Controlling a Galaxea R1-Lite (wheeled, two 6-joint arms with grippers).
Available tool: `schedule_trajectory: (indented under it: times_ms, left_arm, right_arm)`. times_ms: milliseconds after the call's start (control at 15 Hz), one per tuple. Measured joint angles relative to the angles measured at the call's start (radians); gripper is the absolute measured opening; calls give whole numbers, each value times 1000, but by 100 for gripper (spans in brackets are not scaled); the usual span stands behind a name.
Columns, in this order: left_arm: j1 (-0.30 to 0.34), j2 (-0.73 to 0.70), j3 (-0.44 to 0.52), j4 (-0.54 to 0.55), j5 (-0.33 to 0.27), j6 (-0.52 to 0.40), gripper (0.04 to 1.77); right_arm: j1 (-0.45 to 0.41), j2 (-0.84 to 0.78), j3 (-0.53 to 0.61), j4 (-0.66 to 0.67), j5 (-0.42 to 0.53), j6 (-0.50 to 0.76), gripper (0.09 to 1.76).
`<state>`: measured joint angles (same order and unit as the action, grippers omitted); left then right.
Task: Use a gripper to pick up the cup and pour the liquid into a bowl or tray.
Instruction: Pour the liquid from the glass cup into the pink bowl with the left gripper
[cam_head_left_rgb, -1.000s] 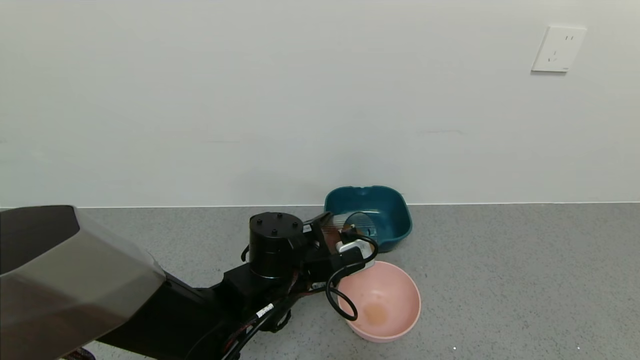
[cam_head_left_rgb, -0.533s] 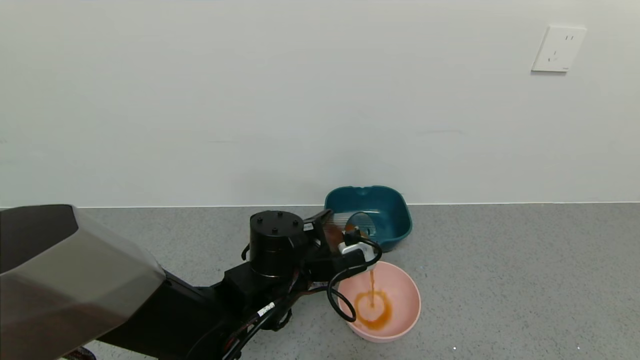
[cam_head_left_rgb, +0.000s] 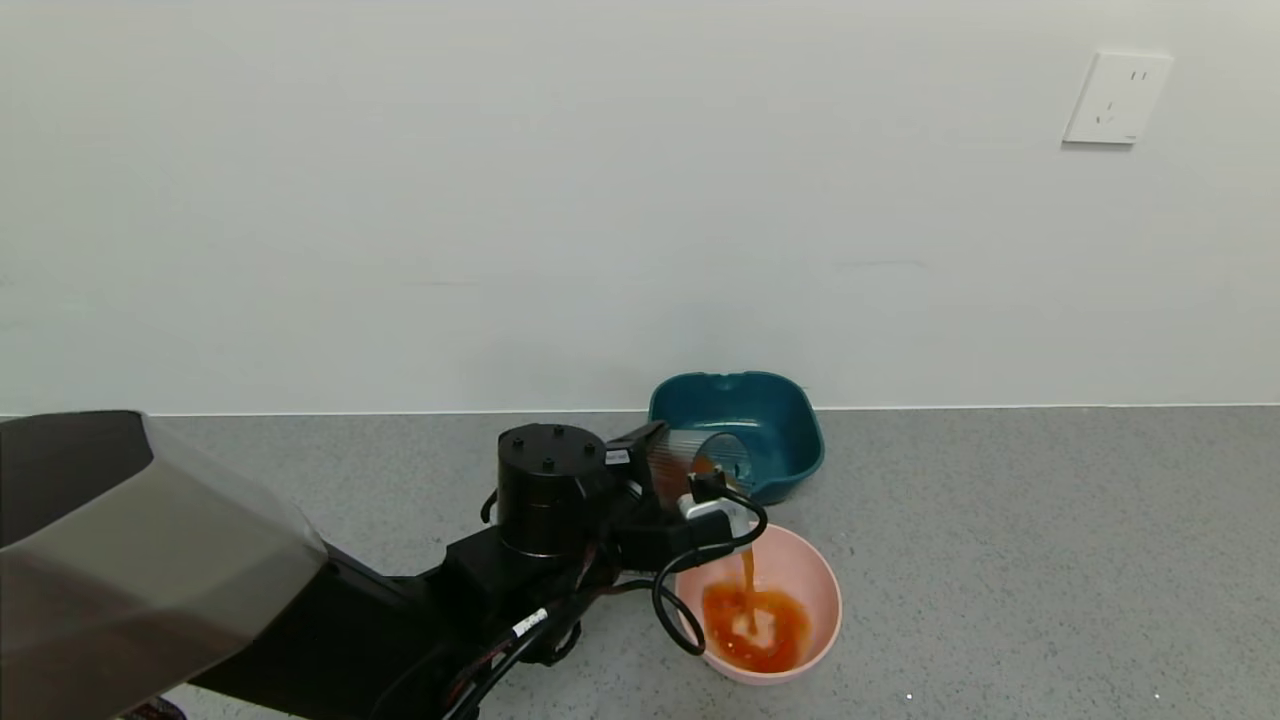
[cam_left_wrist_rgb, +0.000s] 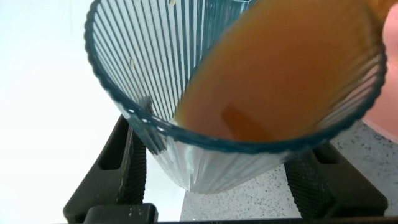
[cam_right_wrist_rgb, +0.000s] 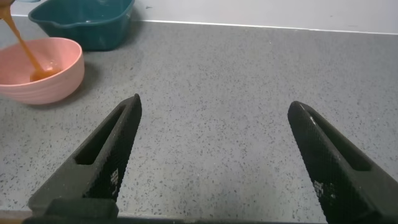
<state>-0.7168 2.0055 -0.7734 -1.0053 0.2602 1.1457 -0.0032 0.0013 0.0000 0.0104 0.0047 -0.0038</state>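
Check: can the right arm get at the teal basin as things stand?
Probably yes: the right gripper hangs open over bare counter, nothing between it and the teal basin. The pink bowl and the left gripper's pour sit beside that path.

Even, bright, diffuse light fills the head view — the wall (cam_head_left_rgb: 640, 200) reads flat white, and the counter (cam_head_left_rgb: 1000, 560) shows only faint shadow under the pink bowl (cam_head_left_rgb: 815, 600). In the left wrist view the background blows out to pure white behind the cup (cam_left_wrist_rgb: 186, 93) — its near rim is softly blurred. The right wrist view is evenly lit and fairly sharp.
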Motion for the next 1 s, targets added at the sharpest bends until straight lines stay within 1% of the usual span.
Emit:
schedule_trajectory:
  times_ms: [1000]
  left_arm:
    - [1, -24, 23, 2, 1, 130, 126]
  right_arm:
    - [0, 0, 0, 0, 0, 0, 171]
